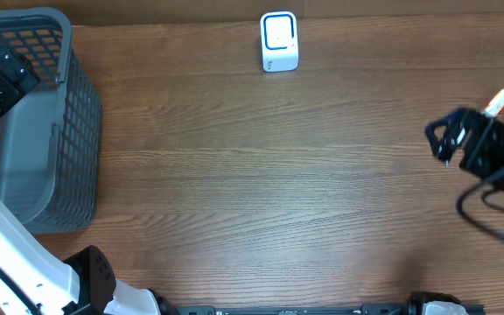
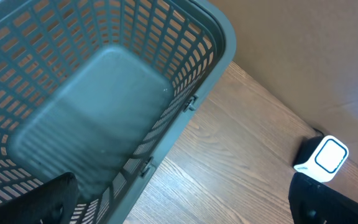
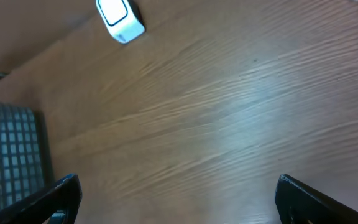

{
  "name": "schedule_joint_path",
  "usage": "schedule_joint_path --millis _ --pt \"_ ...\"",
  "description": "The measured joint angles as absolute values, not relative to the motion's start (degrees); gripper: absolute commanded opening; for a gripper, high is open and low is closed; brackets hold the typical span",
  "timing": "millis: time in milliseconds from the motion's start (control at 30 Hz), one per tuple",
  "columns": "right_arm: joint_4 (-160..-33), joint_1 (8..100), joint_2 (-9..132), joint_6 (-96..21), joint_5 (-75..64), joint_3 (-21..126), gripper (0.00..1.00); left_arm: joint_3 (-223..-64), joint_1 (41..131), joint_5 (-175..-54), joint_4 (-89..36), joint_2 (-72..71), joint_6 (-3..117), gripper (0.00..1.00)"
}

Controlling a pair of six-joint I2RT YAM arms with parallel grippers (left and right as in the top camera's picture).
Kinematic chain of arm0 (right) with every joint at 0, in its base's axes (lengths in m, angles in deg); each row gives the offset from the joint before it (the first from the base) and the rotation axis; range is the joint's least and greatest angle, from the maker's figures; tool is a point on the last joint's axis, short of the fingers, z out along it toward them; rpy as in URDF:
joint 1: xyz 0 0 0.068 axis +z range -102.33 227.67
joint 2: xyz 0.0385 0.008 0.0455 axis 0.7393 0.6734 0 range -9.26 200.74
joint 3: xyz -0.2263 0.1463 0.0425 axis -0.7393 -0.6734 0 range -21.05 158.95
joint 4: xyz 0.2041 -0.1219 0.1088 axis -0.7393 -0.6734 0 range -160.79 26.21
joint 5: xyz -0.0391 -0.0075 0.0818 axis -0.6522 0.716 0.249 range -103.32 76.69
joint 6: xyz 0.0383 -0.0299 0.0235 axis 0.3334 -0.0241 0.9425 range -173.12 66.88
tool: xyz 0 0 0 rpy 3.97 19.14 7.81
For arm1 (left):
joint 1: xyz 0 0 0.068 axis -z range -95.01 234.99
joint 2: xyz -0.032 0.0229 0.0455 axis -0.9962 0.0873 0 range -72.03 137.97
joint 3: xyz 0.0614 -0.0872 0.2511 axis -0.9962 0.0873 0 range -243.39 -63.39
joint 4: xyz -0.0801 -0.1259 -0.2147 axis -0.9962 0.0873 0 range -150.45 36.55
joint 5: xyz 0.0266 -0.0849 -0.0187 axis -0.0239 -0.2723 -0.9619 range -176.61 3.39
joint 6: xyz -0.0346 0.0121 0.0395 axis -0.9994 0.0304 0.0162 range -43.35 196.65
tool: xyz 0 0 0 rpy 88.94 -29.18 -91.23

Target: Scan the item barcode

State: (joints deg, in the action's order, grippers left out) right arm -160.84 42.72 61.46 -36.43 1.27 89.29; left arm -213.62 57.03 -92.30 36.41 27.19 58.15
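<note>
A small item shows at the right edge of the overhead view, but no barcode shows in any view. The scanner (image 1: 279, 41), a small white box with a blue-lit face, stands at the table's far edge; it also shows as the scanner (image 2: 322, 157) and the scanner (image 3: 120, 17) in the wrist views. My left gripper (image 1: 3, 74) hangs open over the grey basket (image 1: 59, 131). In its own view the left gripper (image 2: 185, 211) has nothing between its fingers. My right gripper (image 1: 444, 136) hovers open above bare wood at the right. In its own view the right gripper (image 3: 185, 205) also holds nothing.
The mesh basket's rim (image 2: 216, 37) and bare table fill the left wrist view, with nothing visible inside. The basket's corner (image 3: 11, 155) shows at the left of the right wrist view. Black cables trail from the right arm (image 1: 497, 166).
</note>
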Motion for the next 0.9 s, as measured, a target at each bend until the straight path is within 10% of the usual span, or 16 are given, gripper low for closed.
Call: schedule_joint_path --millis 900 --pt "-161.0 43.7 54.1 -38.9 2.4 68.4 1.00 -213.6 57.0 -92.3 36.4 27.2 58.1 1.00"
